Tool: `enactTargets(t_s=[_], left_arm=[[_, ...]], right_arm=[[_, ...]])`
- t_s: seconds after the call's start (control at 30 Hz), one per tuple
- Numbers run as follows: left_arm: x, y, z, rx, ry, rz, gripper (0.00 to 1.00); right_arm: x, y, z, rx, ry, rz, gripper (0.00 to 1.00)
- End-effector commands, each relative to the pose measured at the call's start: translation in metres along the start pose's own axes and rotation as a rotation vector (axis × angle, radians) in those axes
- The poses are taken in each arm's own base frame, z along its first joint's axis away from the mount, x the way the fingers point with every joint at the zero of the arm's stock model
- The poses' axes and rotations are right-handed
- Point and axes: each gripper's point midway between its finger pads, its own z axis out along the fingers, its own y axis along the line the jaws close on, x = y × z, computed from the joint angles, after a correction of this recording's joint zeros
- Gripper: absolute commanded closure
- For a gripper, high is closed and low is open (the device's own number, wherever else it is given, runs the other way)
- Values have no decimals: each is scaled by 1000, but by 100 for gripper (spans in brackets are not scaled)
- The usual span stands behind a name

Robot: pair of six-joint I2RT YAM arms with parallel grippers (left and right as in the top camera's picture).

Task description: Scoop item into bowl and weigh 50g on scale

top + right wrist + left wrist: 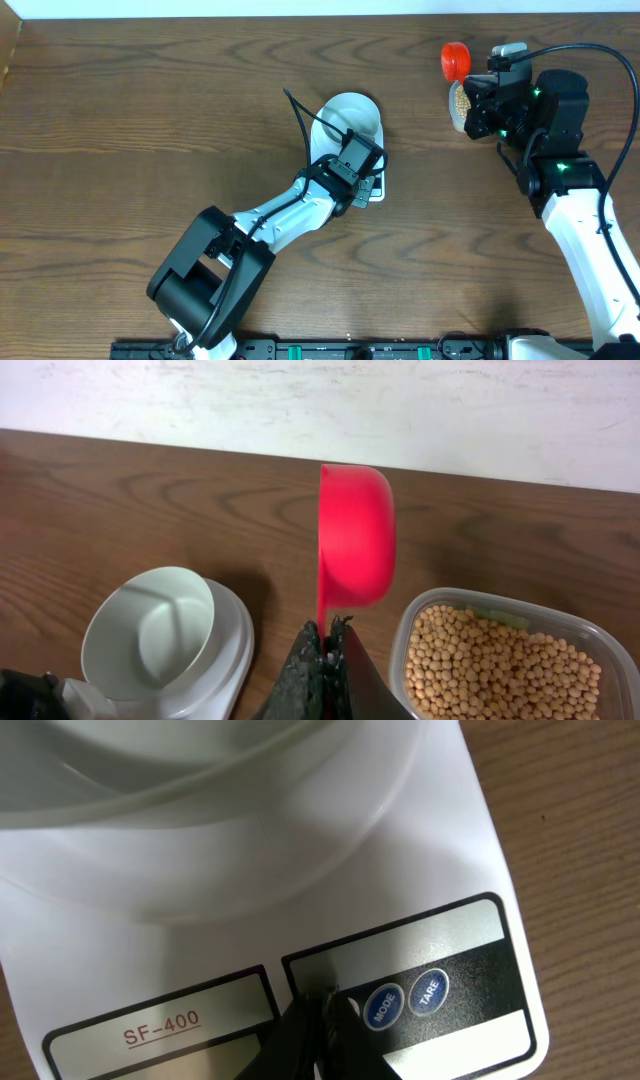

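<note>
While the empty bowl (pixel 150 630) sits on the scale (pixel 470 850), the left jaws, closed, meet its display (pixel 400 945) at 6 o'clock; beans (pixel 500 660) lie in the clear tub (pixel 402 645) at 3 o'clock, where the right jaws grip a red scoop (pixel 355 535).

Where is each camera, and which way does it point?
Overhead: above the table, looking down; both arms show.
Left wrist: on the left gripper, looking down at the scale buttons; shut fingertips show.
Right wrist: on the right gripper, facing the wall; fingers pinch the red scoop.
Overhead and right wrist share bowl, scale, scoop, beans.
</note>
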Motion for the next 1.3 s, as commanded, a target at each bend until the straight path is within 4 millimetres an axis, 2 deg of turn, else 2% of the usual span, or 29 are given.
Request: enactTargets(t_s=[0.0,0.9,1.27], left_arm=[[-9,1,2,-11,-14,20,93],[2,-5,6,24,18,40,92],[12,-5,15,23,51,42,92]], right_arm=[[-11,-3,-2,10,-23,-24,99],[-11,-3,-2,10,-23,-24,99],[-11,-3,-2,10,-23,-24,99]])
